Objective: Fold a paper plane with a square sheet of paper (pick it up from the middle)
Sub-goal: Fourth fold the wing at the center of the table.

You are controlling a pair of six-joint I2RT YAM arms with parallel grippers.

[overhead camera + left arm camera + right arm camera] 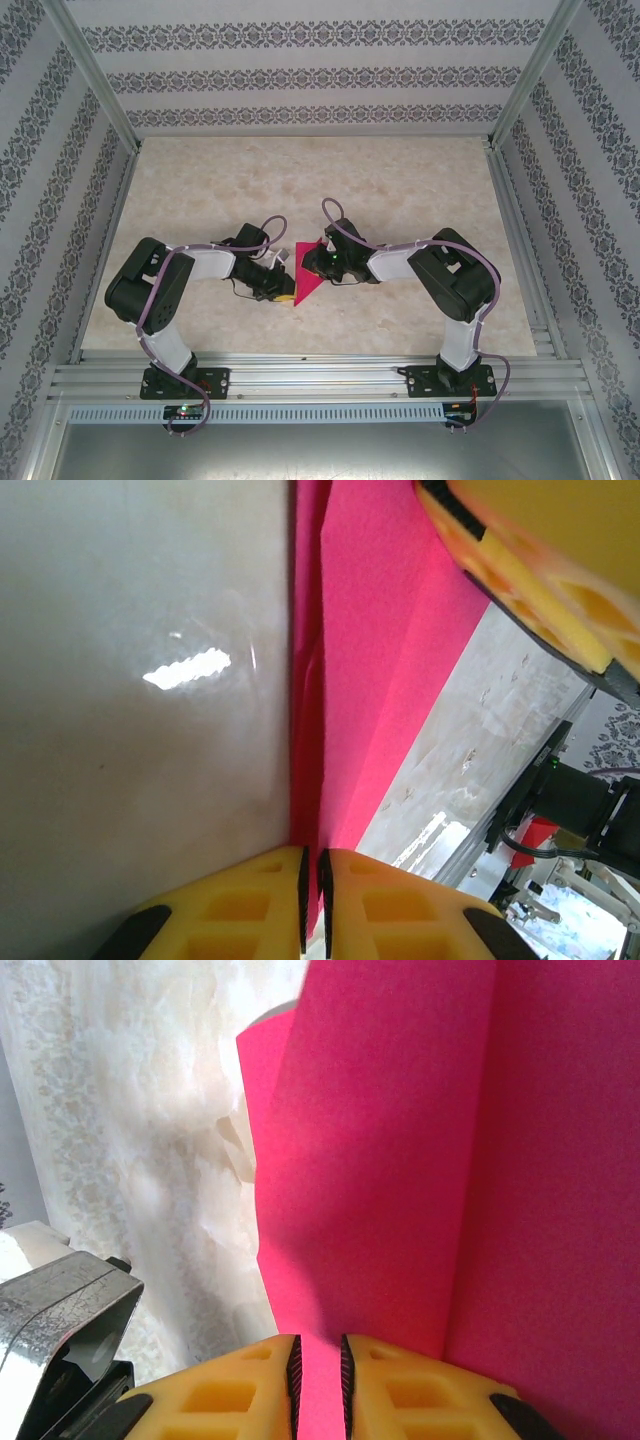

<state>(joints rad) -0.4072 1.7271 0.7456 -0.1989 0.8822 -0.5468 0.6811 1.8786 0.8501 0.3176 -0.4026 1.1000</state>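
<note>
Near the middle of the surface, the paper is held between the two arms, doubled over in layers; whether it touches the surface cannot be told. From the left, the left gripper is stretched inward past a bent elbow and pinched narrowly on the paper's folded edge. From the right, the right gripper is pointed leftward, its fingers clamped on one layer.

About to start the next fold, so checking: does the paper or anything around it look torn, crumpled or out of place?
Nothing stands out. The pink paper is pinched by the left gripper and the right gripper, partly folded, with smooth faces and no tear visible.
</note>
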